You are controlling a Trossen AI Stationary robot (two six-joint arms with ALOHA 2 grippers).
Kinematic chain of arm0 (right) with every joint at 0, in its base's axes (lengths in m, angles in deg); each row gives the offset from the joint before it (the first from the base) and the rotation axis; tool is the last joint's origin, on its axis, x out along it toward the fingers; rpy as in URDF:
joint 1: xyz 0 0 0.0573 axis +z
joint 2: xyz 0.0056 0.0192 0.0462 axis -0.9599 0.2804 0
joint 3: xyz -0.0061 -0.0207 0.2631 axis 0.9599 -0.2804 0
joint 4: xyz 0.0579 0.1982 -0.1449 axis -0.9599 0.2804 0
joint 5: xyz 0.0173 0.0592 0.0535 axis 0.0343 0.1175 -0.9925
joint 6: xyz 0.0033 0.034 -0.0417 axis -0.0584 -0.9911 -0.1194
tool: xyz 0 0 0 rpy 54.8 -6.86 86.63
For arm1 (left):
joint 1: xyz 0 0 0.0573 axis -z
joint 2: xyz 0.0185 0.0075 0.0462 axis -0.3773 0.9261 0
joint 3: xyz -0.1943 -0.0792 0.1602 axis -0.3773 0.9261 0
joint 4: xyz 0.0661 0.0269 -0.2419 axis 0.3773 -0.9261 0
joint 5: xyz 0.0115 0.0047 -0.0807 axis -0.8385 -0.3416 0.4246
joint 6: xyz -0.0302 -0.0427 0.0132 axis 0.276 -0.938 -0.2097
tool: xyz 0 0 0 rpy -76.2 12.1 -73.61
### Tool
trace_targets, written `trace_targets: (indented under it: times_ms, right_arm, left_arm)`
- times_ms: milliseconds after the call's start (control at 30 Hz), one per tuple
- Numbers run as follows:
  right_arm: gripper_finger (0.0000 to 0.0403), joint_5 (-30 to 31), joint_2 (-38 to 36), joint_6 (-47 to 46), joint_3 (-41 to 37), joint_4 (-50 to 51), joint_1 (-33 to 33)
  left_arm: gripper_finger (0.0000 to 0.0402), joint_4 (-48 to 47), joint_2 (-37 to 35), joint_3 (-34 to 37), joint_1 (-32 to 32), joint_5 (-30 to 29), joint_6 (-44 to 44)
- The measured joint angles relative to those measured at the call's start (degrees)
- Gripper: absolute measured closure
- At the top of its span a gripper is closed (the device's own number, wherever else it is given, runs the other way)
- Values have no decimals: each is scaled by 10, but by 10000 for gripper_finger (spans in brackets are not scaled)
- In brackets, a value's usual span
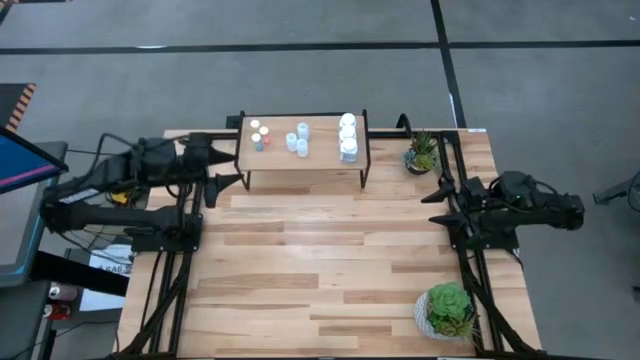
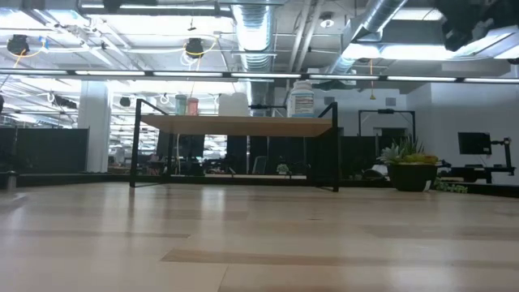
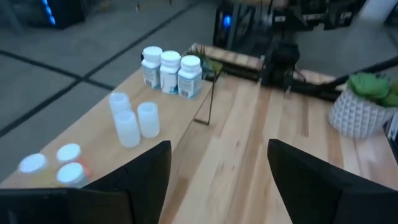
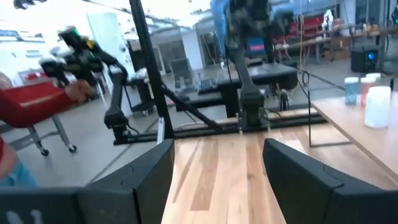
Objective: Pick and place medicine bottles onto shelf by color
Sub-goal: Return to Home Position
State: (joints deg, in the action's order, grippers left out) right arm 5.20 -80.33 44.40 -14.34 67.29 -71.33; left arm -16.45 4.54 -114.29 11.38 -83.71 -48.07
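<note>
- Your shelf (image 1: 320, 158) is sitting at 12 o'clock, long axis running 9 to 3.
- Medicine bottles (image 1: 298, 140) are standing upright on it.
- Left gripper (image 1: 228, 168) at 9 and right gripper (image 1: 441, 200) at 3 are showing spread, empty fingers.

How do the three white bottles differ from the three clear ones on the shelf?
The white bottles are bigger and opaque, with printed labels; the clear bottles are smaller, pale translucent, with no label showing. The white bottles stand in a straight row at the shelf end nearer the right arm; the clear bottles cluster in a triangle mid-shelf. Both groups: three, upright, on the shelf.
</note>
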Motion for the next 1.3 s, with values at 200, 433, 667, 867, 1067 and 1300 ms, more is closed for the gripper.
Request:
trace_targets:
  times_ms: [200, 433, 667, 867, 1067, 1300]
  right_arm:
    - [132, -33, -48, -3, 2, 22, -22]
    - [132, -37, -47, -34, -18, 35, -22]
    - [132, -32, -48, -67, -47, 8, -22]
    - [132, -30, -48, -70, -48, 8, -22]
    - [132, -30, -48, -71, -48, 9, -22]
    - [132, -28, -48, -71, -48, 11, -22]
  left_arm:
    - [150, 142, -102, 173, 0, 3, -17]
    - [150, 258, -204, 331, 0, -29, -23]
    - [150, 319, -301, 444, 0, -63, -28]
    - [150, 374, -369, 503, 0, -63, -42]
    - [150, 380, -419, 544, 0, -71, -53]
    - [150, 445, -418, 592, 0, -71, -43]
